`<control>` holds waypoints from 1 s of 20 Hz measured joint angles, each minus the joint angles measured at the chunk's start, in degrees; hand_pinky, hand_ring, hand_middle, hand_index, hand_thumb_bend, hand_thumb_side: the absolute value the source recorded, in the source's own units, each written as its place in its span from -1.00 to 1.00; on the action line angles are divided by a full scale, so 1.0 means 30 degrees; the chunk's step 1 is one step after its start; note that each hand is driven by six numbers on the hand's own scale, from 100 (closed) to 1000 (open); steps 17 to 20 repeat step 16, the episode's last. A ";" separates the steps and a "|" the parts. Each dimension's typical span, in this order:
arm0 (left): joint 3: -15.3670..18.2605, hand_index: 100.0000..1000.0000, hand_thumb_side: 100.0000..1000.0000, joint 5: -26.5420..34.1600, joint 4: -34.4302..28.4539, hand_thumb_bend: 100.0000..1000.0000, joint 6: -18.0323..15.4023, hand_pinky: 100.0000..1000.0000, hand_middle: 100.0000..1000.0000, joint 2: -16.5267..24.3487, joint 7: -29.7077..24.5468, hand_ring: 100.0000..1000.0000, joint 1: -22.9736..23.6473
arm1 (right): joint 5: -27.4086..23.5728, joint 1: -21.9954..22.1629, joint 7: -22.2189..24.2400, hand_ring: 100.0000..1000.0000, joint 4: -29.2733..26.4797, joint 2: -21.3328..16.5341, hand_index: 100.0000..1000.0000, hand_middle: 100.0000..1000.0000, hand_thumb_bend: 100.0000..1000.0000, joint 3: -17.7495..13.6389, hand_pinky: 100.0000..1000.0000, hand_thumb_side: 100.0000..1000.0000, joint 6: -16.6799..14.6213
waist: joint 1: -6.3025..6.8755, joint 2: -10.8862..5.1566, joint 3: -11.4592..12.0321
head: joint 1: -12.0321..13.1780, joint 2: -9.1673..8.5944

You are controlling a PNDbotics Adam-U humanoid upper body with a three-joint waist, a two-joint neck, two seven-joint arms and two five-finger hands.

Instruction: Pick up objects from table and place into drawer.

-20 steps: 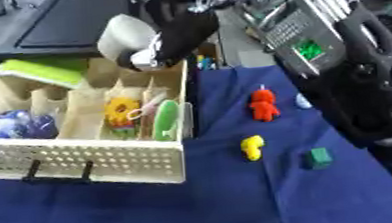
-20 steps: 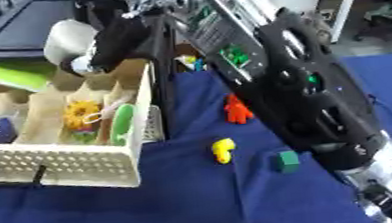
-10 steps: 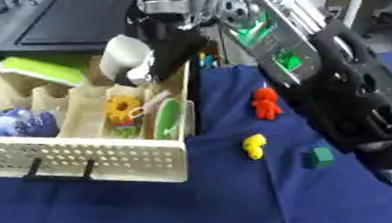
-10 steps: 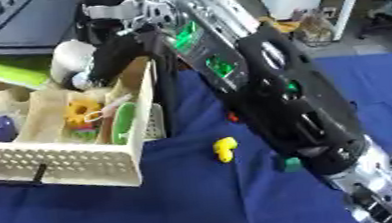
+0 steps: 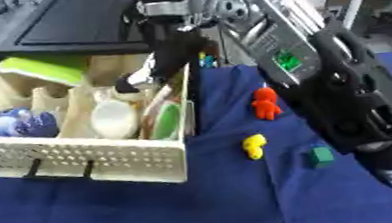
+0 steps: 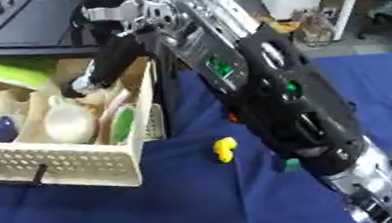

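The right arm (image 5: 319,73) is mostly black with bulky rounded casings, a silver-grey joint section at about eleven o'clock, and a small green marking on its forearm. The right hand (image 5: 157,66) is black.

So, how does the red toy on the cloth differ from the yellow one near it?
The red toy lies farther from the camera; the yellow toy lies nearer, close to the green block. The red toy looks somewhat bigger and is figure-shaped, with limbs; the yellow toy is a rounder lump. Both rest on the blue cloth, outside the drawer, untouched.
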 measured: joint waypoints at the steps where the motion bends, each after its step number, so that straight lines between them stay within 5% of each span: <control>1: 0.0000 0.60 1.00 0.0000 0.0000 -0.36 -0.0003 -0.15 0.39 0.0000 -0.0003 0.37 0.0000 | -0.0007 0.0003 -0.0002 0.44 -0.0084 -0.0012 0.64 -0.22 0.00 -0.0067 0.30 0.21 0.0002 | 0.0008 -0.0001 -0.0025 | 0.0003 -0.0002; 9: 0.0009 0.60 1.00 0.0002 0.0000 -0.36 -0.0078 -0.14 0.39 0.0000 0.0010 0.37 0.0012 | -0.0545 0.0455 -0.0528 0.38 -0.1892 -0.0850 0.58 -0.28 0.01 -0.0899 0.28 0.24 0.0264 | 0.0128 -0.0012 -0.0230 | 0.0124 -0.0073; 16: 0.0127 0.60 1.00 -0.0050 0.0000 -0.35 -0.0198 -0.15 0.39 -0.0006 0.0106 0.37 0.0026 | -0.2274 0.2266 -0.1707 0.33 -0.5901 -0.2828 0.52 -0.31 0.02 -0.2540 0.25 0.21 0.1386 | 0.0381 0.0152 -0.0579 | 0.0390 -0.0114; 20: 0.0127 0.60 1.00 -0.0050 0.0000 -0.35 -0.0198 -0.15 0.39 -0.0006 0.0106 0.37 0.0026 | -0.2274 0.2266 -0.1707 0.33 -0.5901 -0.2828 0.52 -0.31 0.02 -0.2540 0.25 0.21 0.1386 | 0.0381 0.0152 -0.0579 | 0.0390 -0.0114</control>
